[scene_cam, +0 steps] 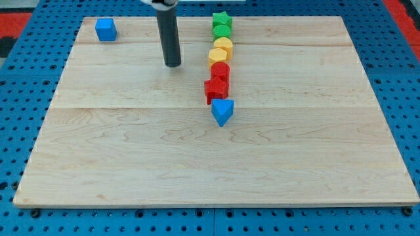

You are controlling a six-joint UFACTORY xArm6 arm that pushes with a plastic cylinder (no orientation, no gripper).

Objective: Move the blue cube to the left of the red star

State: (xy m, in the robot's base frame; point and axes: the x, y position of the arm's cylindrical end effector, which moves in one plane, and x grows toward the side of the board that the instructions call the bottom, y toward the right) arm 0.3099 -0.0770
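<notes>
The blue cube (105,29) sits near the top left corner of the wooden board (131,151). The red star (215,90) lies near the board's middle, in a column of blocks. My tip (172,65) is on the board between them, to the right of and below the blue cube, and to the left of and a little above the red star. It touches no block.
The column runs from the view's top down: a green star (222,19), a green block (222,30), a yellow block (222,47), a yellow block (217,56), a red block (220,71), the red star, then a blue triangular block (222,111).
</notes>
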